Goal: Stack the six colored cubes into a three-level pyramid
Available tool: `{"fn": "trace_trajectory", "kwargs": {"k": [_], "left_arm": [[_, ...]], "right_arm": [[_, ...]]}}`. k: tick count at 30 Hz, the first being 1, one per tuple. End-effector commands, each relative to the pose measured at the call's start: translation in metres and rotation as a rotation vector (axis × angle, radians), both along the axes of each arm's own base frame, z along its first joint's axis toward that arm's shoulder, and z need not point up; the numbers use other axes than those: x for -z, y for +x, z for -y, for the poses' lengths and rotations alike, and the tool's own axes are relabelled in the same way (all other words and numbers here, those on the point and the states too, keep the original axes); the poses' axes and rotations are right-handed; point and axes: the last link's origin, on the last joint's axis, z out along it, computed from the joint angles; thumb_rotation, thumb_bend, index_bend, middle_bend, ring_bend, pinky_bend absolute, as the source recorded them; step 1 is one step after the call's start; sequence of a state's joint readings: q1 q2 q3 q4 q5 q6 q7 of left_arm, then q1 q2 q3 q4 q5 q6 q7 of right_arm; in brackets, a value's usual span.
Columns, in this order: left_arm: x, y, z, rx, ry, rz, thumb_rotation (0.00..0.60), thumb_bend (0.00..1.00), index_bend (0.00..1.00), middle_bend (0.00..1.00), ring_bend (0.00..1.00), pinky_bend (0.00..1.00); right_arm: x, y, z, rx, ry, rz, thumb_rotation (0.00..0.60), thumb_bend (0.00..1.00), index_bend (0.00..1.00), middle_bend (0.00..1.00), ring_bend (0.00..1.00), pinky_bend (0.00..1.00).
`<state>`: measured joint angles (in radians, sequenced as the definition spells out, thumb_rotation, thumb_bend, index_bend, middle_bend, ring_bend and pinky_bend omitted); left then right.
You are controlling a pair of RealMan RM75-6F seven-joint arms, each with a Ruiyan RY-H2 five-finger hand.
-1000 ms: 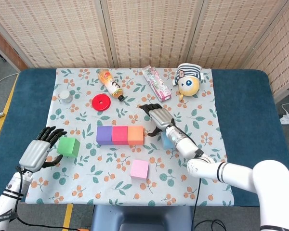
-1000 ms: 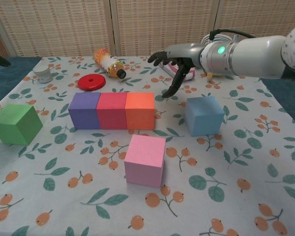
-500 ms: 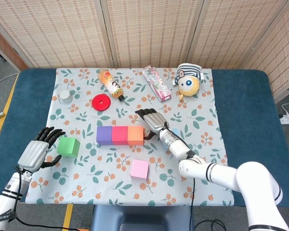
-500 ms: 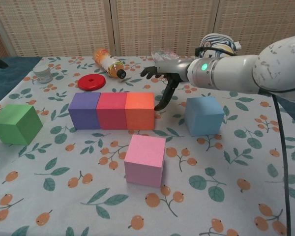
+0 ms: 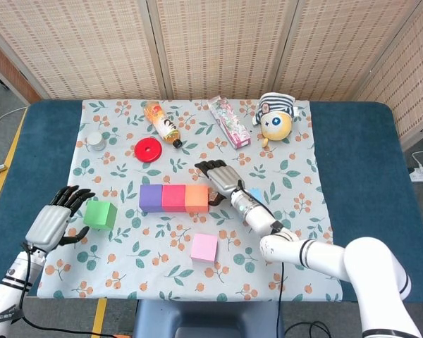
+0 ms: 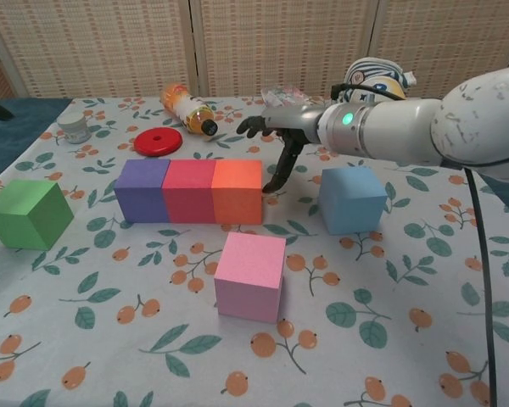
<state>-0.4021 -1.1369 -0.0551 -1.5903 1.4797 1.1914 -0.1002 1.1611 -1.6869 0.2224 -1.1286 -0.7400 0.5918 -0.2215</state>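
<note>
The right hand (image 6: 276,140) is seen with its fingers spread and nothing held, its fingertips (image 6: 271,185) at the right end face of the orange cube (image 6: 237,191), whether touching or just beside it cannot be told; the orange cube, the red cube (image 6: 189,190) and the purple cube (image 6: 143,190) are set touching in one row near the middle of the cloth (image 6: 407,288), so the bottom level is judged laid; the blue cube (image 6: 350,199), the pink cube (image 6: 250,275) and the green cube (image 6: 27,213) lie apart, so two levels are left; the left hand (image 5: 55,220) is held open, gripping nothing, just beside the green cube near the cloth's left edge; printing is seen on the bottle (image 5: 163,123) and packet (image 5: 229,121) at the far edge, but none can be read.
</note>
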Motion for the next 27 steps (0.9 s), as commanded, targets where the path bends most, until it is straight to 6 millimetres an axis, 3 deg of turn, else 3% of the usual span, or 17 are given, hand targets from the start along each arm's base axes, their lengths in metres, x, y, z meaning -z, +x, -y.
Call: {"fn": "trace_trajectory", "kwargs": {"k": [1,10,17,22,27], "left_arm": [[0.000,0.000,-0.007,0.002,-0.016,-0.008,0.600,0.35,0.16,0.11,0.00,0.06],[0.005,0.002,-0.034,-0.009,-0.086,-0.085,0.600,0.35,0.15,0.11,0.00,0.06],[0.008,-0.008,-0.037,-0.085,-0.185,-0.145,0.600,0.36,0.07,0.06,0.00,0.05],[0.015,-0.016,-0.041,-0.101,-0.184,-0.192,0.600,0.36,0.05,0.04,0.00,0.05],[0.023,-0.022,-0.046,-0.133,-0.188,-0.196,0.600,0.36,0.04,0.03,0.00,0.06]], "right_arm": [[-0.014,-0.006,0.000,-0.003,-0.025,0.002,0.600,0.09,0.00,0.03,0.00,0.02],[-0.088,-0.028,-0.011,0.009,-0.131,0.062,0.600,0.09,0.00,0.03,0.00,0.02],[-0.162,-0.075,-0.034,0.030,-0.257,0.035,0.600,0.09,0.00,0.03,0.00,0.02],[-0.198,-0.109,-0.057,0.075,-0.320,0.052,0.600,0.09,0.00,0.04,0.00,0.02],[-0.220,-0.134,-0.079,0.105,-0.365,0.085,0.600,0.09,0.00,0.04,0.00,0.02]]}}
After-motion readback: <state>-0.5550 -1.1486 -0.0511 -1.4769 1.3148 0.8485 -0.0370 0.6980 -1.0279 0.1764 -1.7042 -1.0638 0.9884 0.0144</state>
